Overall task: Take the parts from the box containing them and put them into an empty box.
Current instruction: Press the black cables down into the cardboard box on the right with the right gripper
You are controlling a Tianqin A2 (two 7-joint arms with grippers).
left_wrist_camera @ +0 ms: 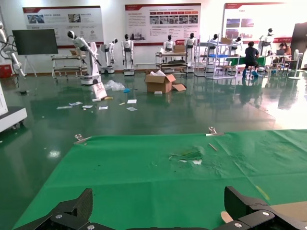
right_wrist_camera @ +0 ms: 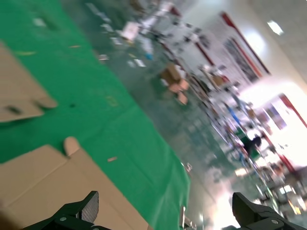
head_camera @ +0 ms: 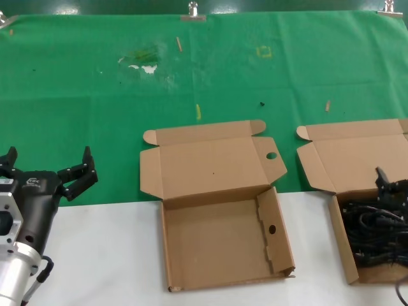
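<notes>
Left gripper (head_camera: 48, 171) idles at the tabletop's (head_camera: 108, 255) left edge with fingers spread wide, empty box (head_camera: 220, 245) open at centre, the parts (head_camera: 376, 233) tangled in their box (head_camera: 347, 255) far right, right gripper (right_wrist_camera: 165, 211) above that lid, fingers wide.

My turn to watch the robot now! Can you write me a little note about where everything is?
Left gripper: jaws open, holding nothing, parked at the table's left.
Right gripper: jaws open, over the black power cords in the shallow brown cardboard box at right.
Empty brown cardboard box with round holes: centre, lid open.
Done: no cords moved.
Left: all cords.
</notes>
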